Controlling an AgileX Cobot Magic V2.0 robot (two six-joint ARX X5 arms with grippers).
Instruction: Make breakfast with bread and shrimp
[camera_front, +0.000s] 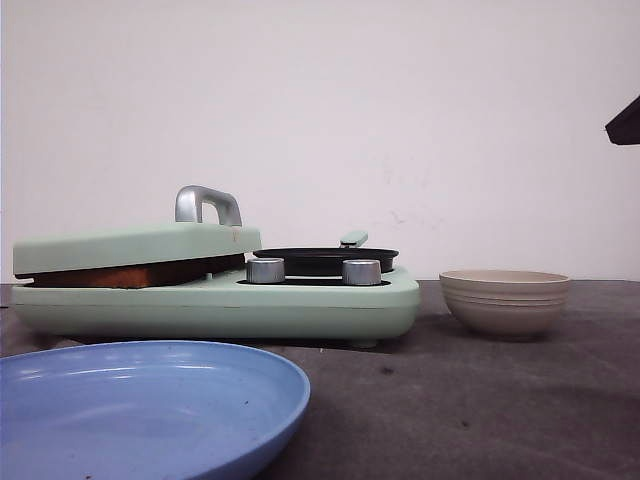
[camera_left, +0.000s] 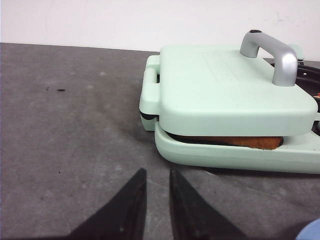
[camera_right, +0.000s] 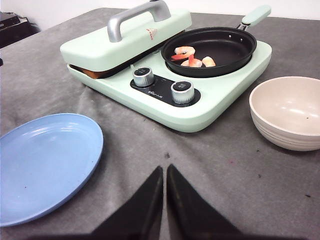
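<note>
Both grippers hang over the grey cloth with nothing between their fingers. Left gripper has its dark fingers drawn nearly together, only a thin gap showing, and points at the hinge end of the green cooker. Right gripper has its fingers closed tip to tip, between the blue plate and the beige bowl, facing the cooker's two knobs.

Bread sits inside the cooker's press, under the closed lid; only its browned crust edge shows in the slit between lid and base, and the front view shows the same edge. A silver handle stands on top of the lid.

Beside the press, on the same cooker, a black pan holds pink shrimp. The bowl stands just right of the cooker, apart from it. The plate lies near the front edge, on the left.
</note>
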